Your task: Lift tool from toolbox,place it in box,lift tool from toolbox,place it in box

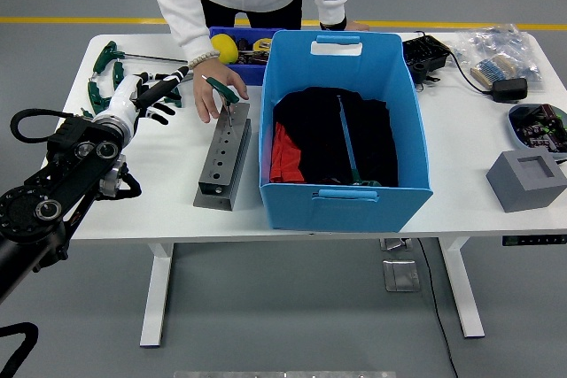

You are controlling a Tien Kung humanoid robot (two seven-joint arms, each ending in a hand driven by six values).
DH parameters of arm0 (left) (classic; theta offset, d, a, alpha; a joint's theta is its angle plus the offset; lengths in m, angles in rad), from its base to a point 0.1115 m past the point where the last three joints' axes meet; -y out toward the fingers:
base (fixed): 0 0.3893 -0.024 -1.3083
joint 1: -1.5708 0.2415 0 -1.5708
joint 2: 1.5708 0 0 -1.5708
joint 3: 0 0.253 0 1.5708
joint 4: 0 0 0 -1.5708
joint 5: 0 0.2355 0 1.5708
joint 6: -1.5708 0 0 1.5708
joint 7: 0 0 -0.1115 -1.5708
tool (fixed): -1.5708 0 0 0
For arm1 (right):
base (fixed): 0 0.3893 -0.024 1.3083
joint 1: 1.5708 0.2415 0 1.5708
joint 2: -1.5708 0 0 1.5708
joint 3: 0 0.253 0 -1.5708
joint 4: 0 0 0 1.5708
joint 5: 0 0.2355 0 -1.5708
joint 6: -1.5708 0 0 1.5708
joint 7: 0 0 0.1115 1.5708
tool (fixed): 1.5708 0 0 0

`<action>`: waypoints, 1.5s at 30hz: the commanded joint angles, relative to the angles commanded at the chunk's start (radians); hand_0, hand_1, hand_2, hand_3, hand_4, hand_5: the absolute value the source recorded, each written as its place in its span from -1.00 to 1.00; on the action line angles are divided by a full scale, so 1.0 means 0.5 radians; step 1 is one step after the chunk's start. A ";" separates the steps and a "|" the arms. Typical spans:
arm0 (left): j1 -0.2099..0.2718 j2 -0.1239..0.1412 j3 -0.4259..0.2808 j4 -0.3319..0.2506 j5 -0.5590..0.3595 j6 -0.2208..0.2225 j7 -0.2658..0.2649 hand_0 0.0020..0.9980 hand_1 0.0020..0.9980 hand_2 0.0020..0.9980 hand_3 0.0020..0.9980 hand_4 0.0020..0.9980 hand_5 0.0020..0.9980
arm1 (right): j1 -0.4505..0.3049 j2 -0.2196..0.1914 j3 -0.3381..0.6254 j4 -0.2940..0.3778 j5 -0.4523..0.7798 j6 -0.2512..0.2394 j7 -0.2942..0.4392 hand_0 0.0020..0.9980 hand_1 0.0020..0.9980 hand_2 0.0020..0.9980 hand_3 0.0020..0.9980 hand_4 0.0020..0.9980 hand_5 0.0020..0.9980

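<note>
My left hand (151,99), white with black fingers, hovers over the table's left part with fingers spread and empty, left of the grey tool rack (219,161). A green-handled T-tool (221,88) stands in the rack's far end. A person's hand (211,102) rests on that end beside the tool. The big blue box (341,194) stands at the centre, holding black and red cloth and a teal long-shafted tool (347,148). A small dark blue toolbox (252,71) sits behind the rack. The right hand is out of view.
Green-handled tools (104,64) lie at the table's far left. At the right are a grey block (525,179), a bowl of parts (539,123), a black adapter (509,88) and a black device (425,55). The person's other hand (350,24) is behind the box.
</note>
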 joint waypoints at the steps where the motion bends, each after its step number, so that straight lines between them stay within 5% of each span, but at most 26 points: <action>1: 0.006 0.001 0.003 -0.006 -0.082 -0.002 -0.006 -0.58 -0.40 0.05 0.57 0.51 0.52 | -0.001 0.000 0.000 0.000 0.000 0.000 0.000 0.37 0.33 0.47 0.16 0.68 0.28; 17: -0.024 -0.036 0.081 0.097 -1.327 -0.023 -0.158 -0.57 -0.38 0.13 0.69 0.54 0.70 | 0.007 0.000 -0.020 0.000 0.020 -0.002 0.000 0.37 0.33 0.47 0.16 0.68 0.28; 45: -0.121 -0.117 0.234 0.334 -1.548 -0.119 -0.350 -0.57 -0.37 0.17 0.73 0.63 0.90 | 0.016 -0.003 -0.073 0.000 0.067 -0.002 0.007 0.37 0.33 0.47 0.15 0.67 0.28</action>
